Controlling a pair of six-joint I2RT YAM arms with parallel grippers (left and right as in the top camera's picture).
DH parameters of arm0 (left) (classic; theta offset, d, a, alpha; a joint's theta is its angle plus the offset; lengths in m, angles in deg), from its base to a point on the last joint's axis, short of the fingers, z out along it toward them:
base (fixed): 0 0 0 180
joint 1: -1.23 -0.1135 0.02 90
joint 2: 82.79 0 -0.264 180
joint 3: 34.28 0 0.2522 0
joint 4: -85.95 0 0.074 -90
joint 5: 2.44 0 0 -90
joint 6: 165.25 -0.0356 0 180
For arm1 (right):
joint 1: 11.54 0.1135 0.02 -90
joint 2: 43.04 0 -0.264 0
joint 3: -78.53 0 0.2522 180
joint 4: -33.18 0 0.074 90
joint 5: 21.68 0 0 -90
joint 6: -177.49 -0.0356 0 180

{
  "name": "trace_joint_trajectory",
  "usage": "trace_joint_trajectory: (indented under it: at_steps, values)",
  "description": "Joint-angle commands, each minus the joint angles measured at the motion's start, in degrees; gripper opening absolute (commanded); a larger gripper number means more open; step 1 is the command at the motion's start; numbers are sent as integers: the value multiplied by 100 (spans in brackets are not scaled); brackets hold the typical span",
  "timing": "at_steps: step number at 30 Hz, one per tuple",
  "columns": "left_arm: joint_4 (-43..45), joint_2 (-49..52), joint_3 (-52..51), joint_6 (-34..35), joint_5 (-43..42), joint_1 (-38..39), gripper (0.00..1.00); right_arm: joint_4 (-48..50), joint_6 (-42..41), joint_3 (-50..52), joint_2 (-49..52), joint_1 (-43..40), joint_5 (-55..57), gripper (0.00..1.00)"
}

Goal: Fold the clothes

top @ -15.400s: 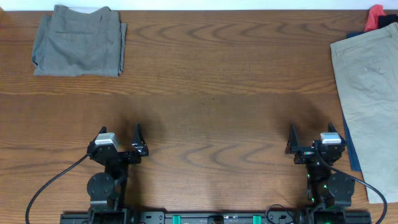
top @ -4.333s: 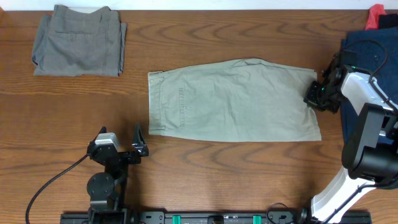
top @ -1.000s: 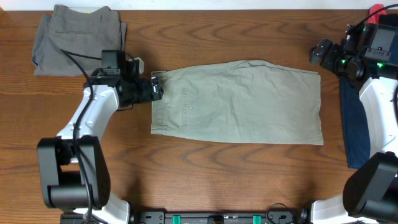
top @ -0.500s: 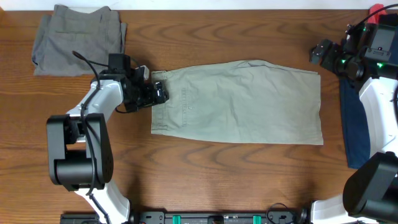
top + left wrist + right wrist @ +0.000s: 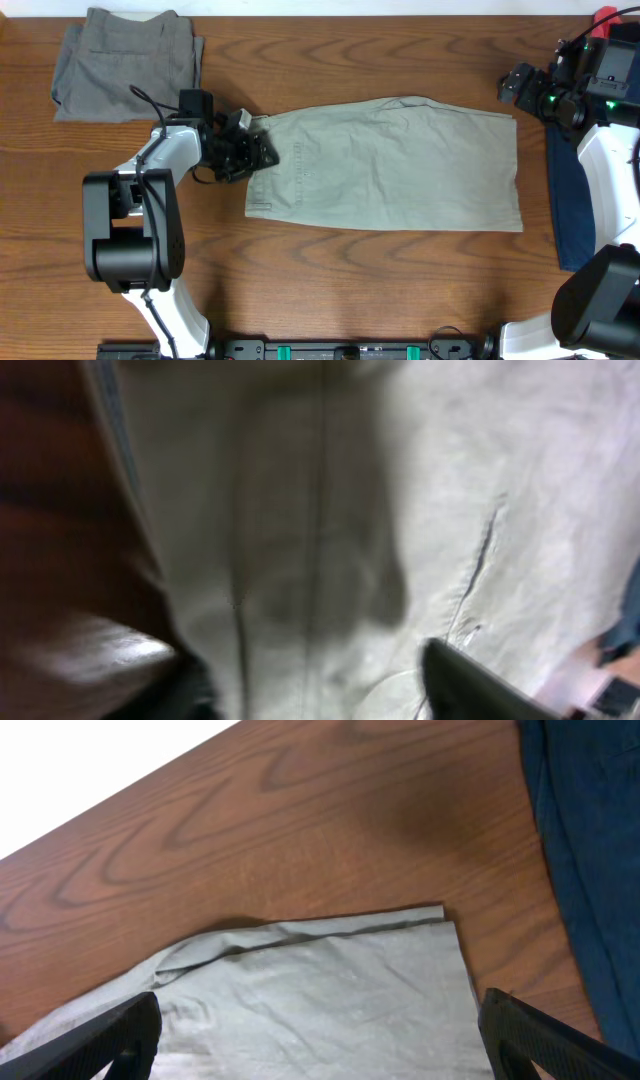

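Pale khaki shorts [image 5: 400, 165] lie spread flat at mid-table, waistband to the left. My left gripper [image 5: 262, 150] is low on the waistband's upper left corner. In the blurred left wrist view its fingers [image 5: 480, 685] stand apart with khaki cloth [image 5: 350, 510] between them, and my left gripper [image 5: 310, 695] is closing. My right gripper [image 5: 520, 85] hovers open and empty above the shorts' upper right corner. In the right wrist view, my right gripper [image 5: 325, 1050] shows the leg hem [image 5: 320, 990] below wide-open jaws.
Folded grey shorts [image 5: 125, 65] lie at the back left corner. A navy garment [image 5: 562, 190] lies along the right edge and also shows in the right wrist view [image 5: 590, 840]. A red item [image 5: 603, 25] sits at the back right corner.
My left gripper has moved right and down onto the waistband corner, nudging that edge slightly right. My right arm has moved out to the back right and is now still.
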Motion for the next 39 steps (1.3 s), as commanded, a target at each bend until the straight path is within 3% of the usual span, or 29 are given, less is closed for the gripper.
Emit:
trace_joint_trajectory:
  at_steps: [1,5,8,9,21,32,36,39]
  values:
    - [-96,385,-282,-33,358,61,41,-4,-35,-33,15,33,-22,99]
    - [-120,378,-280,-20,531,57,30,-4,-35,-33,15,33,-22,99]
    - [-389,367,-184,238,1217,4,8,-4,-35,-33,15,33,-22,99]
    - [-535,354,-122,313,1456,-28,6,-4,-35,-33,15,33,-22,99]
    - [-3178,249,2109,420,3665,-699,6,-4,-35,-33,15,33,-22,99]
    - [-5327,227,5237,382,3801,-308,6,-4,-35,-33,15,33,-24,99]
    - [-5521,190,5755,345,3803,136,6,-4,-35,-33,15,33,-22,99]
    - [-5501,192,5737,306,3917,367,16,-4,-35,-33,15,33,-24,99]
